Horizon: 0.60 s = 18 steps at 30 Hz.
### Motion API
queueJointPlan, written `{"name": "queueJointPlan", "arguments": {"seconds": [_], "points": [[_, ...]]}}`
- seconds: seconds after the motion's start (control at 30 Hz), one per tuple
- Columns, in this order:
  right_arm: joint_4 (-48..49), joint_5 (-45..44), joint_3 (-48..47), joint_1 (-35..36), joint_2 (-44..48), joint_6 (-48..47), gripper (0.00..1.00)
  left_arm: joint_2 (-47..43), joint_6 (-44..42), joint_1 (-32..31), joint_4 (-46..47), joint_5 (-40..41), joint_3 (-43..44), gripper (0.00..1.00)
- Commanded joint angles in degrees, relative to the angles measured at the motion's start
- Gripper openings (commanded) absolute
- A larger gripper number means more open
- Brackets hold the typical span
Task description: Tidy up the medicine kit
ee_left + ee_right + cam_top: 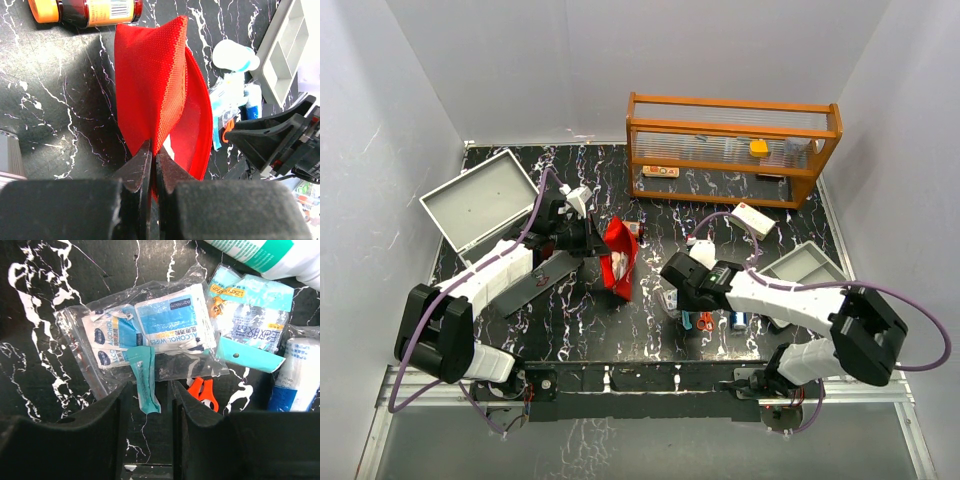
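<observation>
- Pinching the upper rim of the red pouch (150, 80), the left hand (152, 150) has its two fingers pressed almost together on the fabric
- The pouch stands up off the black marbled tabletop (650, 335) straight beyond those fingertips, near the middle of the tabletop, with its mouth gaping to one side
- An amber bottle (85, 10) with an orange cap lies on its side just past the pouch
- The right hand (148, 390) hangs low over a cluster of supplies, well apart from the pouch, with its fingers parted
- A teal strip (142, 370) lies in that gap, on top of a clear packet of alcohol wipes (170, 322); I can't tell whether either finger touches it
- Orange scissor handles (204, 390) peek out just beside one finger, and a blue packet (250, 325) lies next to the wipes
- A grey divided tray (807, 265) sits near the right hand
</observation>
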<state>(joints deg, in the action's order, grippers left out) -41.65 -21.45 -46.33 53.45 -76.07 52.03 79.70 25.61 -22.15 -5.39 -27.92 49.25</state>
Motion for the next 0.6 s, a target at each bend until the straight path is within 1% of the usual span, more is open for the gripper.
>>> {"name": "queueJointPlan", "arguments": {"seconds": [0.0,0.3,0.57], "points": [[3.8,-0.2,-0.6,-0.6,-2.2,-1.7,0.32,-2.0,-0.1,-0.2,1.2,-1.9,-0.5,0.00],[7.3,3.9,0.2,-0.9,-6.3,-3.0,0.30,-1.9,0.1,-0.2,1.5,-2.2,-0.6,0.00],[6.3,2.9,0.6,-1.4,-8.6,-2.8,0.29,-1.9,0.1,-0.2,1.7,-2.3,-0.7,0.00]]}}
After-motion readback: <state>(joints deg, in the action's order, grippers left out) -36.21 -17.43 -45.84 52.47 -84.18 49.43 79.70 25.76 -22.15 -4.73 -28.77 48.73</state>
